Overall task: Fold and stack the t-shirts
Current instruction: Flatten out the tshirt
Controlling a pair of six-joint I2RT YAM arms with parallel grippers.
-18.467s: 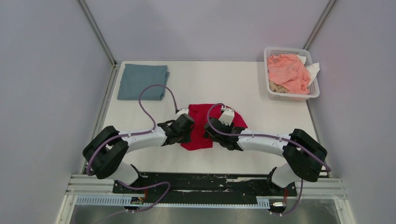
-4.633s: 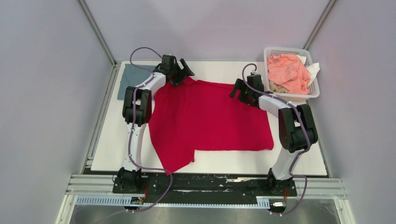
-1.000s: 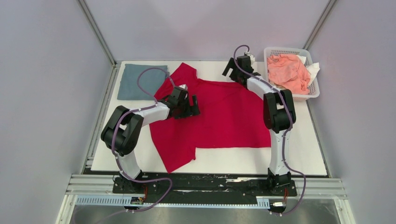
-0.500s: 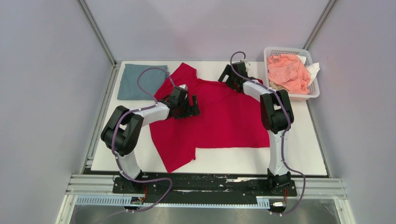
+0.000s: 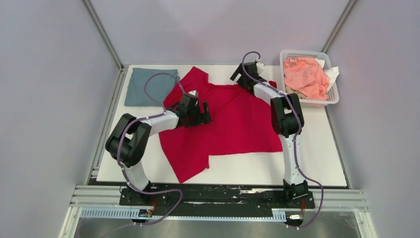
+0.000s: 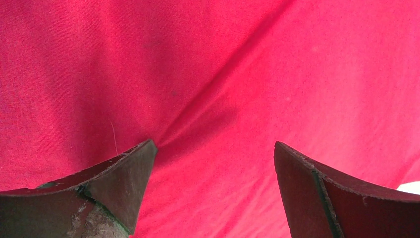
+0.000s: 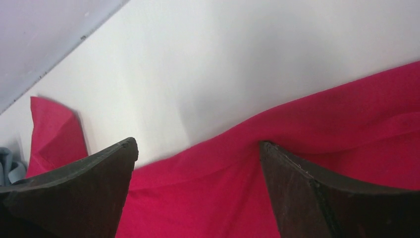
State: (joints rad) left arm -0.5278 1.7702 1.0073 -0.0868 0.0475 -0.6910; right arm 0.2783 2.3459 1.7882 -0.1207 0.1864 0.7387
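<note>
The crimson red t-shirt [image 5: 233, 124] lies spread over the middle of the white table, one sleeve [image 5: 190, 79] pointing to the back left. The grey-blue t-shirt [image 5: 148, 87] lies folded at the back left corner. My left gripper [image 5: 204, 113] rests low on the red cloth, open, with only red fabric [image 6: 213, 99] between its fingers. My right gripper [image 5: 238, 75] is at the shirt's far edge, away from the collar, also open. Its fingers straddle the red hem [image 7: 208, 163] with bare table beyond.
A white mesh basket [image 5: 331, 96] with pink cloth [image 5: 304, 74] stands at the back right. Grey walls close in the table on three sides. Bare white table [image 5: 307, 163] shows at the front right and along the far edge [image 7: 223, 64].
The right gripper has slid left along the shirt's far edge, away from the basket. The left arm has stayed in place on the cloth.
</note>
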